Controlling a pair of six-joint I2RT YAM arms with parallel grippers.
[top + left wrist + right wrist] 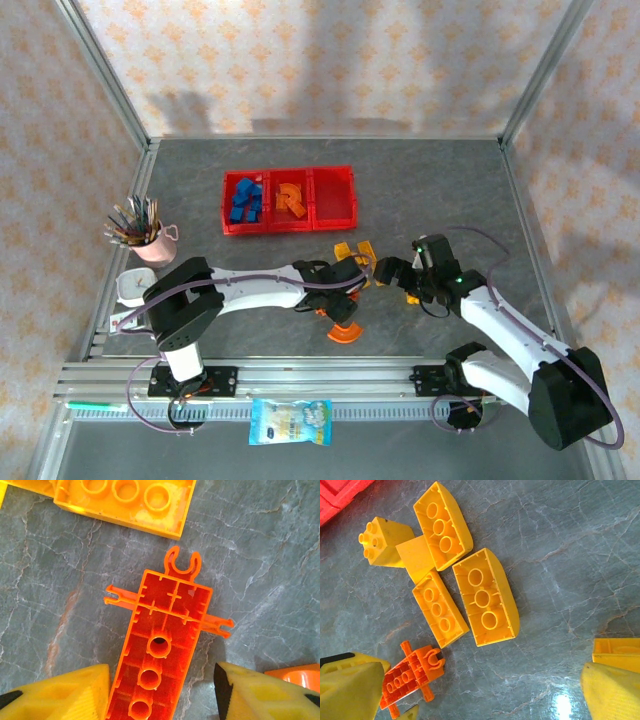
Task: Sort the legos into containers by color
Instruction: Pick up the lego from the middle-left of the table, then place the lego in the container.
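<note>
left fingers [60, 695] apart astride ribbed orange strip [160, 650] | right fingers [615, 690] apart above marbled table [560, 530]

The top external camera sits high at the near edge, looking down and forward over the whole worktop [430, 190]. The left wrist camera faces straight down, very close on an orange clip-ended brick [162, 650]. The right wrist camera looks down from slightly farther off and shares that brick [410, 677], at its lower left.

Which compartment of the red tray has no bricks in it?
The right-end compartment: its floor is bare, while the left one holds blue bricks and the middle one holds orange pieces.
</note>
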